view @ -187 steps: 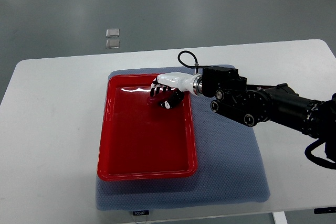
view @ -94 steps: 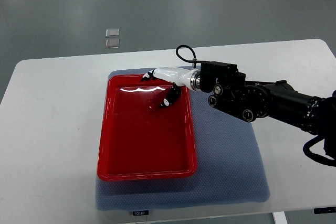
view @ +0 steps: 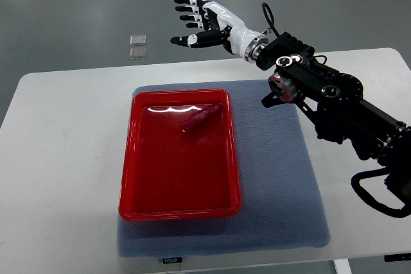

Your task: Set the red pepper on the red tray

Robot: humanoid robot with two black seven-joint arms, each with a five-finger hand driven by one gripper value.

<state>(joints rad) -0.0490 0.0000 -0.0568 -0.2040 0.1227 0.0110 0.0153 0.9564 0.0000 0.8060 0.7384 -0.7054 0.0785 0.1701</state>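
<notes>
Red pepper (view: 201, 118) lies in the red tray (view: 173, 206), near its far edge.

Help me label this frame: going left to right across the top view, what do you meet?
Bare white table → red tray → red pepper lying in the tray → blue mat → right arm

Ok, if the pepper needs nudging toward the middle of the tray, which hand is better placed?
Right: the right hand, open, is the only one in view, raised beyond the red tray holding the red pepper.
</notes>
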